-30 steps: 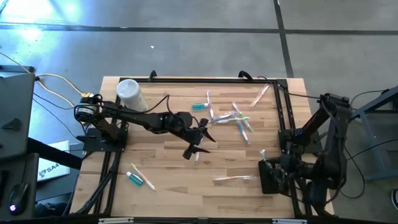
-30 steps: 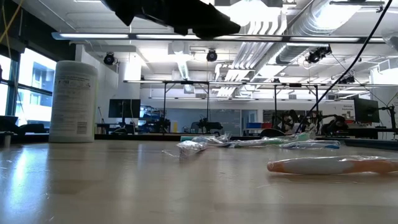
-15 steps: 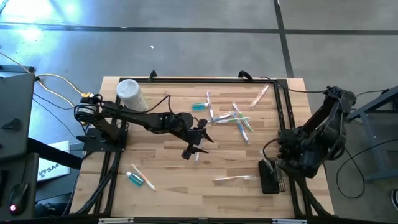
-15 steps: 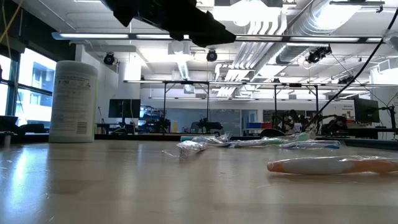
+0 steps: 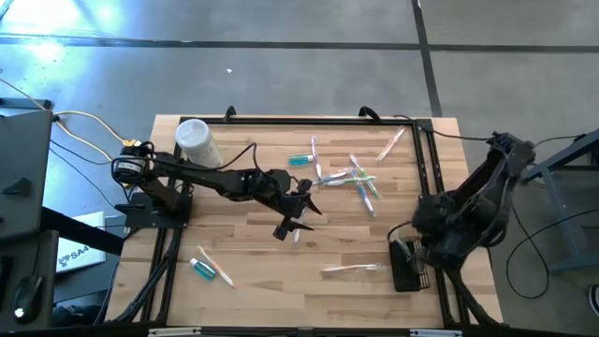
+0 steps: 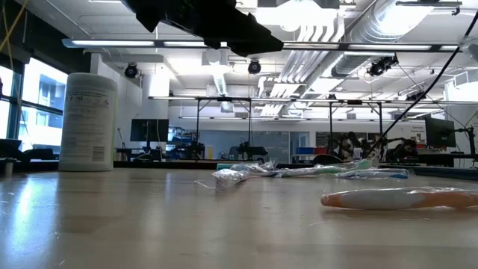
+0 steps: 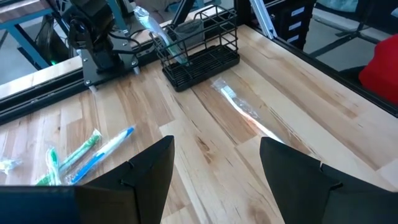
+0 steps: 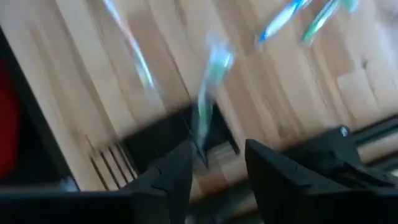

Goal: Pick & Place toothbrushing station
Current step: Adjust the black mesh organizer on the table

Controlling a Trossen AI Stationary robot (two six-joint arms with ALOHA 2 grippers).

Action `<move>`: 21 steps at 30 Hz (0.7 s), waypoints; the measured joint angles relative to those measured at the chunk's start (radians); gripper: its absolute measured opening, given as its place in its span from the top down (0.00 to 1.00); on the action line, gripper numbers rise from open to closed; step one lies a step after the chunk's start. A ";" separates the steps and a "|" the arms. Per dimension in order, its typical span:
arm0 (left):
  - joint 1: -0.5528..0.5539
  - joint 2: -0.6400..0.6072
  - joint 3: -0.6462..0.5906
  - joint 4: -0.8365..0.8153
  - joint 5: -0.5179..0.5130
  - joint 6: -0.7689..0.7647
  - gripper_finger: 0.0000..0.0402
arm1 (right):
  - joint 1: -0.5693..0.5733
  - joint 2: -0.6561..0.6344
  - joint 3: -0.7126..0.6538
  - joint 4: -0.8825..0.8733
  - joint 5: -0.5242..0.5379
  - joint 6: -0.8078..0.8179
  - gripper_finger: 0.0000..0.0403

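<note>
Above the wire-mesh holder, right gripper part open and empty, wrapped toothbrush leaning in the holder; left gripper open mid-table. Next: lower and close on that toothbrush.

A pale wood-plank tabletop stands on a grey concrete floor crossed by dark seam lines. In the low view the room behind is a wide workshop hall: silver ducts and pipes run under the ceiling, long strip lights glow white, and a window at the left lets in daylight. Dark metal frames and a monitor stand far back. A white cylindrical canister stands on the tabletop.
</note>
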 joint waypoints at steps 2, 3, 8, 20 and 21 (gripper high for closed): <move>0.000 0.000 0.000 0.000 0.000 -0.002 0.41 | -0.014 0.018 -0.033 0.000 -0.031 -0.056 0.64; 0.000 0.000 0.000 0.000 0.000 -0.003 0.41 | -0.022 0.025 -0.052 0.000 -0.033 -0.066 0.64; 0.000 0.000 0.000 0.000 -0.001 -0.021 0.41 | -0.065 0.063 -0.102 -0.002 -0.103 -0.096 0.64; 0.000 0.000 0.000 0.017 -0.002 -0.022 0.41 | -0.136 0.103 -0.112 0.060 -0.109 -0.222 0.64; 0.000 0.000 0.000 0.013 -0.002 -0.022 0.41 | -0.136 0.102 -0.120 0.075 -0.110 -0.226 0.64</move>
